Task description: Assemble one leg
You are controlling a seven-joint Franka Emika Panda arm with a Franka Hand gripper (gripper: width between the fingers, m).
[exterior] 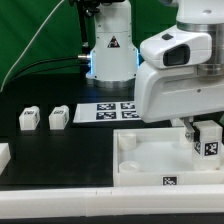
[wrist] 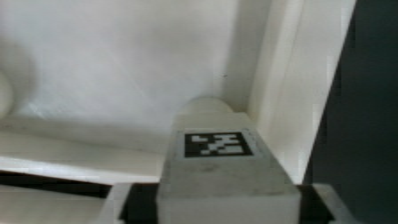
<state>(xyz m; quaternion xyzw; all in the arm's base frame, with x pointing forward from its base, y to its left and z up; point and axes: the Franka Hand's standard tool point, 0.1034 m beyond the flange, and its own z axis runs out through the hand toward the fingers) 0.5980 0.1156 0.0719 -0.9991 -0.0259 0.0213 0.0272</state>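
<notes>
The end effector (exterior: 207, 138) is clenched on the leg (exterior: 208, 141), a small white block with a tag on its face, holding it over the corner socket of the white tray (exterior: 150, 158) at the exterior view's right. In the wrist view the leg (wrist: 217, 160) sits between the fingers (wrist: 146, 203) beside the tray's wall (wrist: 285, 70). Two more legs (exterior: 28, 119) (exterior: 58, 117) stand on the black bench (exterior: 60, 150) near its left edge, with the marker board (exterior: 108, 110) farther back.

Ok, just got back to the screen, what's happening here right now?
The arm's pincer is holding one leg, tag facing out, over the corner of the white tray-like piece on the exterior view's right. The wrist view shows the leg between the fingers, close to the tray's corner wall. Whether it is seated yet is unclear. Two more legs and the marker board lie further back.
</notes>
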